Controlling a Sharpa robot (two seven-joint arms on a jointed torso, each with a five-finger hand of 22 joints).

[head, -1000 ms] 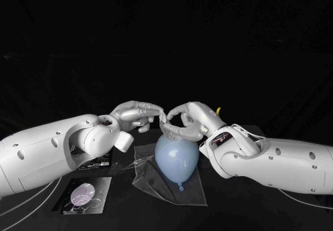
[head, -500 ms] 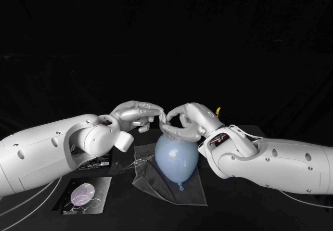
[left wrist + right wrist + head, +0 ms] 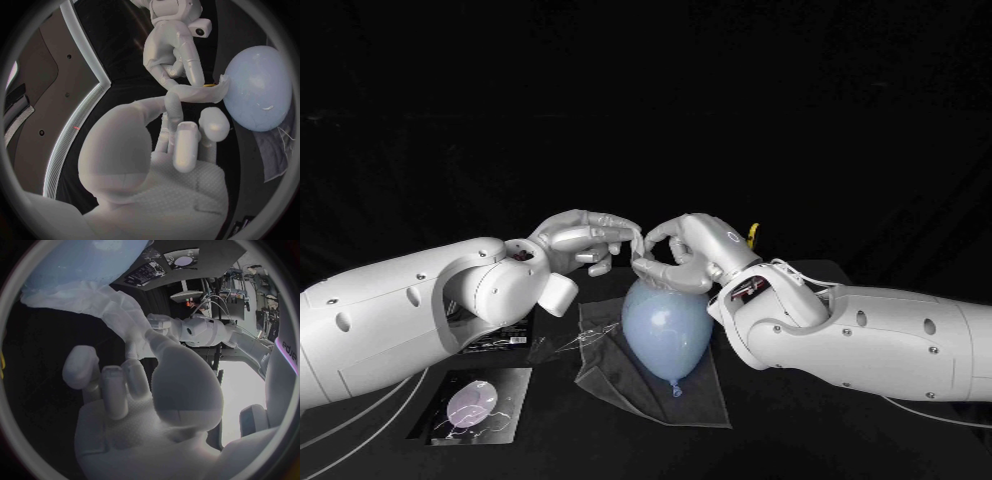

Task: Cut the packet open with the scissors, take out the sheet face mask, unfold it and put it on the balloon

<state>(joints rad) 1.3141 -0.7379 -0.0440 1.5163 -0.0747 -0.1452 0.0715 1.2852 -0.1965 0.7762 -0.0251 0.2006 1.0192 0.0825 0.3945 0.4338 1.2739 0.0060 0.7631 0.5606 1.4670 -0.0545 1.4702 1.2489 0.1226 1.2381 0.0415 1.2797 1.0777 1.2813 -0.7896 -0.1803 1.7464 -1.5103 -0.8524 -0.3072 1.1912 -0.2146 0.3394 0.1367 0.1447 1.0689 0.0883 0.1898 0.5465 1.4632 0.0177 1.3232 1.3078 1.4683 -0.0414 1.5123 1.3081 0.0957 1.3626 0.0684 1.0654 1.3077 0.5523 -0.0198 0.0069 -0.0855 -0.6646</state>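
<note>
Risk, tearing: the thin wet sheet is judged likely to rip if it is pulled tight between the 2 robot hands while part of it clings to the balloon.
Risk, rolling: the balloon is held down by nothing seen here, so it could be pushed or rolled off its cloth by a low sweep of either arm.
Risk, misplacement: the mask could be left bunched or folded at 1 end if it is let go before being drawn along the balloon.
Tabletop (image 3: 589,450): black, with the task's things carried near its middle.
Cloth (image 3: 610,380): dark, spread flat under the balloon.
Balloon (image 3: 664,330): pale blue, laid on the cloth, knot toward the robot, far rounded end under both robot hands.
Packet (image 3: 476,404): laid flat on the tabletop, well apart from the balloon, below the left arm.
Right robot hand (image 3: 692,246): fingers curled, the mask's edge pinched above the balloon's far end.
Left robot hand (image 3: 586,238): fingertips brought together on the same sheet, nearly touching the right robot hand.
Sheet face mask (image 3: 87,302): white, partly draped over the balloon's far end, not yet spread.
</note>
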